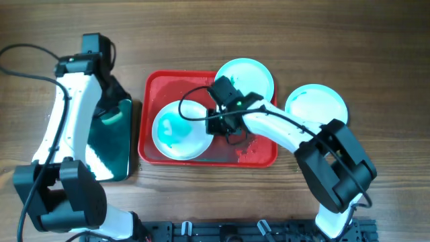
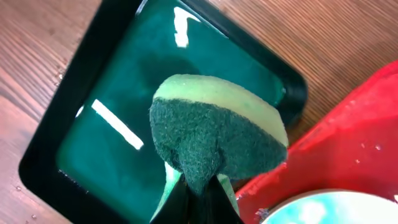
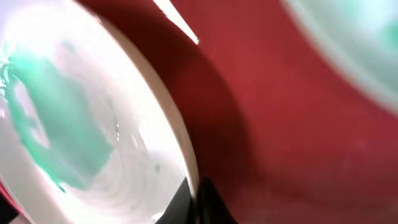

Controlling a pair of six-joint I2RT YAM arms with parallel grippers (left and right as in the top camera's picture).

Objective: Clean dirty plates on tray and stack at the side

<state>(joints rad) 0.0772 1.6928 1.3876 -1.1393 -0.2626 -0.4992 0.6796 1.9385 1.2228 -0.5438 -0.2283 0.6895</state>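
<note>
Lying in the left half of the tray, at the middle of the bench, the smeared plate is clenched by its right rim between the right jaws. In the right wrist view the rim runs down into the dark jaw tips at the bottom edge. A second plate overlaps the tray's far right corner and reaches past its rim toward the far edge of the bench. A third plate sits on the bench just beside the tray, toward the right edge. The sponge is pinched by its dark green scouring side in the left jaws, above the tub of teal liquid near the left edge.

From overhead both pairs of jaws are covered by the wrists and a cable. The second plate is partly hidden by the right arm; in the right wrist view it is blurred and cut off. Only a sliver of the smeared plate shows in the left wrist view.
</note>
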